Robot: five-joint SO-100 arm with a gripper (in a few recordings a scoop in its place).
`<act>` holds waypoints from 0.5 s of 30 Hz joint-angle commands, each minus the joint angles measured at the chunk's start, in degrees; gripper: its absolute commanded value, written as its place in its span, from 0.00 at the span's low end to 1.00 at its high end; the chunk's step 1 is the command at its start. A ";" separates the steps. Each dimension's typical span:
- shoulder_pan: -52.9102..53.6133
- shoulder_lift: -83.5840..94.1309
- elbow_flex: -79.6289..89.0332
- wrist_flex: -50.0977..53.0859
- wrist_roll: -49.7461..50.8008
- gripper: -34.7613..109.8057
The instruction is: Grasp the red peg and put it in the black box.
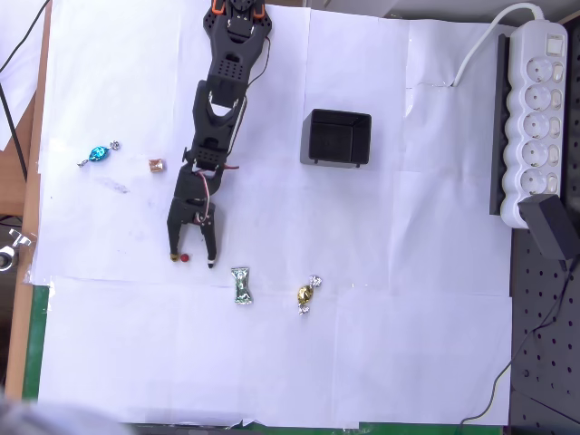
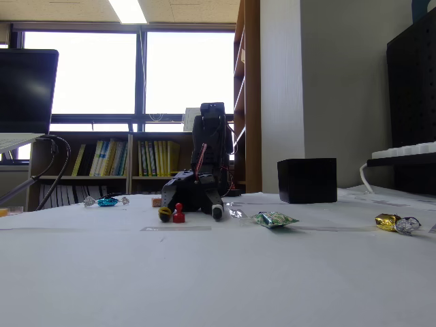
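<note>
Overhead view: my worktop point(image 1: 408, 344) is covered in white paper sheets, with a wooden strip along its left edge and a black pegboard at the right. A white power strip point(image 1: 536, 109) lies along the upper right edge. The black arm reaches down from the top edge, and its gripper point(image 1: 191, 259) is spread open over the paper with nothing held. The red peg point(image 1: 185, 257) stands between the fingertips, nearer the left one. The black box point(image 1: 337, 138) sits well apart, up and to the right, with bare paper between.

A blue candy point(image 1: 98, 154) and a copper candy point(image 1: 156, 165) lie left of the arm; a green candy point(image 1: 241, 285) and a gold candy point(image 1: 307, 294) lie below it.

In the fixed view, I see bright windows and bookshelves point(image 2: 136, 160) behind the worktop.
</note>
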 commanded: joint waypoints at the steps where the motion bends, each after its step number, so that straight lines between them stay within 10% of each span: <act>1: 0.44 -2.02 -0.53 -0.26 -0.26 0.45; 15: 0.26 -1.05 0.62 -0.70 -0.44 0.37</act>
